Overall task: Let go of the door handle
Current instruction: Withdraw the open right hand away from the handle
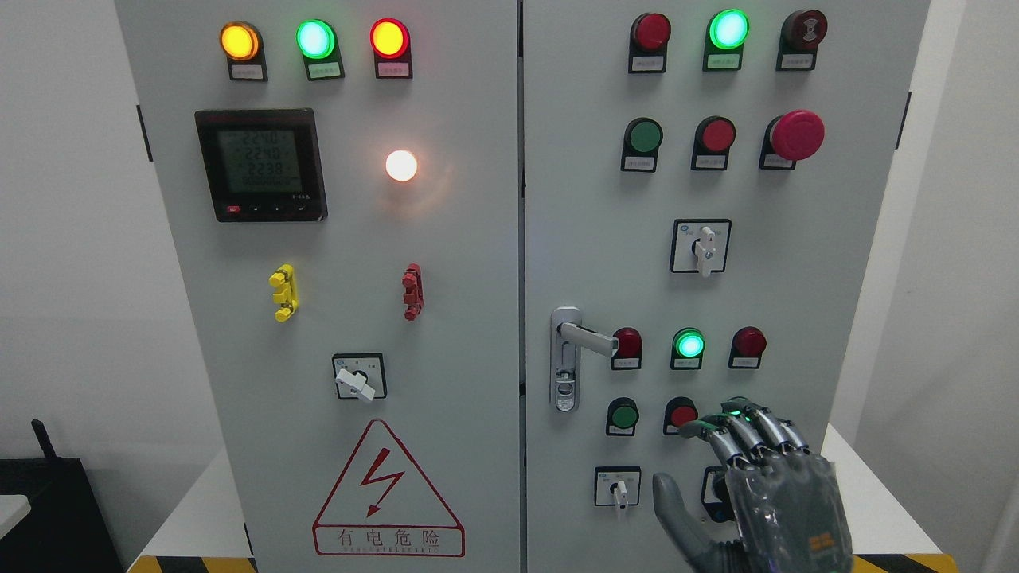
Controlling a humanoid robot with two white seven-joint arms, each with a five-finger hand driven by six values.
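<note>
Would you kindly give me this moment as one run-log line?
right hand: open, holding nothing | door handle: free, lever pointing right | hand below and right of handle, apart | left hand: not in view

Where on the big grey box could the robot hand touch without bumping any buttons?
Bare patches: between the screen and the left switch, and left of the door handle. It's crowded around the right hand, with buttons and switches close by.
</note>
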